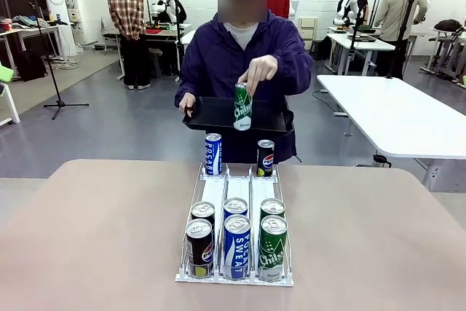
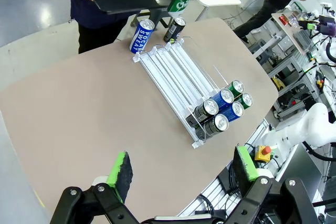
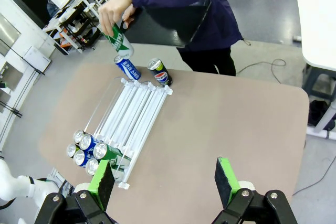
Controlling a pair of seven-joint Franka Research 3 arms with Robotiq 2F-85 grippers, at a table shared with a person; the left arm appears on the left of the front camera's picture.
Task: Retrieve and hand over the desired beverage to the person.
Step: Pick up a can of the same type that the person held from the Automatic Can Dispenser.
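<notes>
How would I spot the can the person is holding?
Look past the table to the person with the black tray. One hand holds a green can by its top. It's the only can in the air; the other cans stand below.

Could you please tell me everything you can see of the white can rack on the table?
The white rack looks like plastic, with thin rails dividing it into three lanes. It lies flat on the table, lengthwise toward the person. Six upright cans fill its near end: black cans on the left, blue cans in the middle, green cans on the right. The lanes' far stretch is bare.
</notes>
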